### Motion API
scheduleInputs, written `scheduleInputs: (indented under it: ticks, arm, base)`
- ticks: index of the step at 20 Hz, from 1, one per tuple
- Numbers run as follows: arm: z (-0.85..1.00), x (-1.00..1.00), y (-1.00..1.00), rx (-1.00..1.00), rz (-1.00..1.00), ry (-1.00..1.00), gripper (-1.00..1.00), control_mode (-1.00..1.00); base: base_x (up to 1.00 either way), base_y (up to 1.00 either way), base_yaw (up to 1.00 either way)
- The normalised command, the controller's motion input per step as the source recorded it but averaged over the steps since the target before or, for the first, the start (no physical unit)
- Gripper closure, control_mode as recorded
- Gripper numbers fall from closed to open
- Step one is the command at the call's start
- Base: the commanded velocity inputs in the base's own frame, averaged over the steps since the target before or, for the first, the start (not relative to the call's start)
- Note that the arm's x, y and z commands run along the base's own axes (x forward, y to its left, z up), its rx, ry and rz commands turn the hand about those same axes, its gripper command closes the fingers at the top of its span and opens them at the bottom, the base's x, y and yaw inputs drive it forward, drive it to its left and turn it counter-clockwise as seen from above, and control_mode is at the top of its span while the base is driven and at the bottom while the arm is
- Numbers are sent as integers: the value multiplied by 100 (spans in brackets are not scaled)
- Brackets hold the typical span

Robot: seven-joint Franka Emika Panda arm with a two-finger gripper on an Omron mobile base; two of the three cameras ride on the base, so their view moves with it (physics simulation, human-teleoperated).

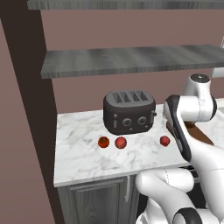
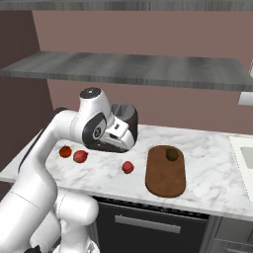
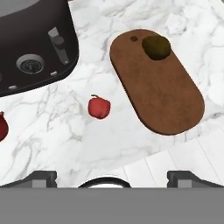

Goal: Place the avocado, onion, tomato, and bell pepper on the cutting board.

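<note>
- Avocado [image 2: 172,154] lies on the board [image 2: 165,175], at its far end; the hand view shows it [image 3: 156,47] just beside a small dark hole in the wood.
- Board sits on the marble worktop [image 2: 212,173], right of the toaster [image 1: 129,111]. In the left base view the arm hides most of the board; a brown sliver shows behind the forearm.
- Three reddish balls on the worktop in front of the toaster: an orange-red one [image 1: 103,142] farthest left, a red one [image 1: 120,142] just beside it, and a third [image 1: 164,141] well apart to the right, nearer the board.
- In the hand view the third ball [image 3: 99,107] has a small stem and a lumpy outline; hard to tell which vegetable is which at this size.
- Another red ball is cut off at the left edge of the hand view [image 3: 2,127].
- End effector [image 3: 112,177] is above the worktop between toaster and board, holding nothing; finger tips stand wide apart at the bottom of the hand view.
- In the right base view the arm's wrist covers most of the toaster.
- Sink corner cut off at the right edge [image 2: 244,153].
</note>
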Motion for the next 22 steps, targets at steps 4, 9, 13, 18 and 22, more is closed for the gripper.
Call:
scheduleInputs:
  ticks: [4, 9, 13, 18, 22]
  arm:
    - [-29, 28, 0, 1, 0, 0, -100, -100]
    - [-30, 33, 0, 4, 0, 0, -100, -100]
    - [-27, 28, 0, 3, 0, 0, -100, -100]
    - [-27, 25, 0, 1, 0, 0, -100, -100]
    - [-26, 21, 0, 0, 0, 0, -100, -100]
  base:
    - [0, 0, 0]
    - [0, 0, 0]
    - [0, 0, 0]
    - [0, 0, 0]
    - [0, 0, 0]
